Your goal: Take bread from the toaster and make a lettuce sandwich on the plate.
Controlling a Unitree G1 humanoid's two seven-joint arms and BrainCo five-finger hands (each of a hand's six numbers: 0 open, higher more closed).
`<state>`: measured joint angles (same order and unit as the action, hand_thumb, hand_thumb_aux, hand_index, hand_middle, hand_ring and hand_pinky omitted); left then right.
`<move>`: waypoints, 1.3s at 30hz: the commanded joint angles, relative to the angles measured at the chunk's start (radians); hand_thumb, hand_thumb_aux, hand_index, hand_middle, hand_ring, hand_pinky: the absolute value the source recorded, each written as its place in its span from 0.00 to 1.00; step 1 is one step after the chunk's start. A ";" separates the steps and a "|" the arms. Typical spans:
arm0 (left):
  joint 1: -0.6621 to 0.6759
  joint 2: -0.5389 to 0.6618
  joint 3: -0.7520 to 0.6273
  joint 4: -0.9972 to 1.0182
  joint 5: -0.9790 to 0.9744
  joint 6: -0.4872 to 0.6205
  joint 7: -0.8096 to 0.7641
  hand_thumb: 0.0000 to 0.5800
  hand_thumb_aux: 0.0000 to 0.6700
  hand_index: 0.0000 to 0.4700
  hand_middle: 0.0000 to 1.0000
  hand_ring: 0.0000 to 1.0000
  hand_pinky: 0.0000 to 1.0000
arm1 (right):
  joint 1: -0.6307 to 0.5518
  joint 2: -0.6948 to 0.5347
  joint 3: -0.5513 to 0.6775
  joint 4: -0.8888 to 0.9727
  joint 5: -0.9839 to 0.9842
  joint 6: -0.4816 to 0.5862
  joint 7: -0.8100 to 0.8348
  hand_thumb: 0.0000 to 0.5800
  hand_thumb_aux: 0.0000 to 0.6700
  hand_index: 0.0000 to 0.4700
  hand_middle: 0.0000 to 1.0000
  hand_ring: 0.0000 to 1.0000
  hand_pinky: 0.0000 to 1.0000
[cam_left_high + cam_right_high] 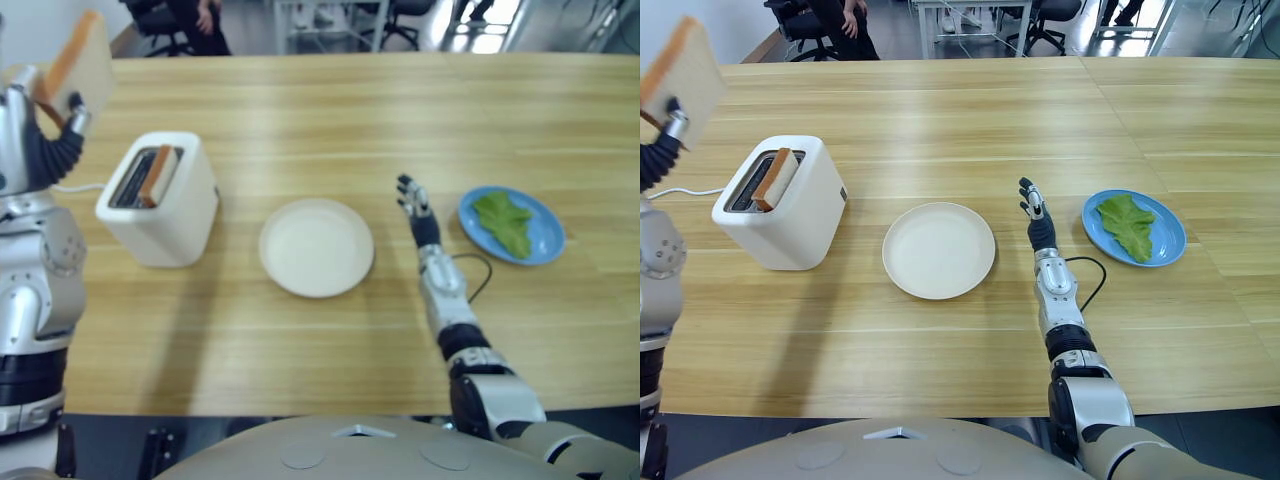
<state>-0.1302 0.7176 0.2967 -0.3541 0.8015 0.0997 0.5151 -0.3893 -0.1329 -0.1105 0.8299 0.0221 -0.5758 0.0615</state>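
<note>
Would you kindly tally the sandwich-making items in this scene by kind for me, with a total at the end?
Toaster: 1
Bread slices: 2, the raised slice and the slotted slice
Plates: 2, the cream plate and the blue plate
Lettuce leaf: 1
Total: 6

Bare table (940, 120) lies open behind the toaster (790, 215), the white plate (938, 249) and the blue plate (1170, 240). The right hand (1033, 210) stands between the two plates, touching neither.
</note>
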 commanded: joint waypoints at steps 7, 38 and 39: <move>-0.068 -0.151 -0.039 0.122 -0.357 -0.215 -0.153 1.00 1.00 0.98 1.00 1.00 1.00 | 0.000 0.006 0.011 0.018 -0.011 0.024 0.009 0.00 0.00 0.00 0.00 0.00 0.00; -0.323 -0.542 -0.533 1.144 -0.518 -0.489 -0.612 1.00 1.00 0.98 1.00 1.00 1.00 | 0.008 0.004 0.007 0.006 -0.010 0.038 0.005 0.00 0.00 0.00 0.00 0.00 0.00; -0.322 -0.534 -0.542 1.134 -0.505 -0.496 -0.618 1.00 1.00 0.98 1.00 1.00 1.00 | 0.009 0.004 0.007 0.005 -0.010 0.038 0.005 0.00 0.00 0.00 0.00 0.00 0.00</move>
<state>-0.4468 0.1613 -0.2231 0.7706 0.2628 -0.3862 -0.1002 -0.3907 -0.1281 -0.1097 0.8467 0.0178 -0.5528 0.0671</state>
